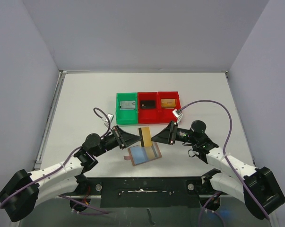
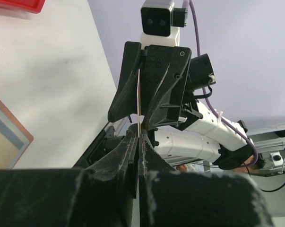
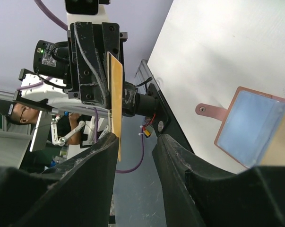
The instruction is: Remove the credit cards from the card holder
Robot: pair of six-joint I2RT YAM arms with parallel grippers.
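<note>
The gold black-striped plastic card [image 1: 145, 137] looks stiff and slick — left pincer [image 2: 138, 135] clamps its nine-o'clock edge, right pincer [image 3: 136, 138] gapes at three o'clock.

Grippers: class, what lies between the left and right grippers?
A gold card with a dark stripe, pinched by the left gripper, with the right gripper open at its other edge. The top view shows it best.

Both arms reach inward from their bases, elbows bent outward and wrists roughly level, so the two grippers meet tip to tip. The left gripper [image 1: 137, 137] has its fingers pressed together on one edge of a card [image 1: 144, 137] held flat. The right gripper [image 1: 154, 137] has its fingers [image 3: 194, 179] apart, straddling the card's opposite edge with a gap on one side.
</note>
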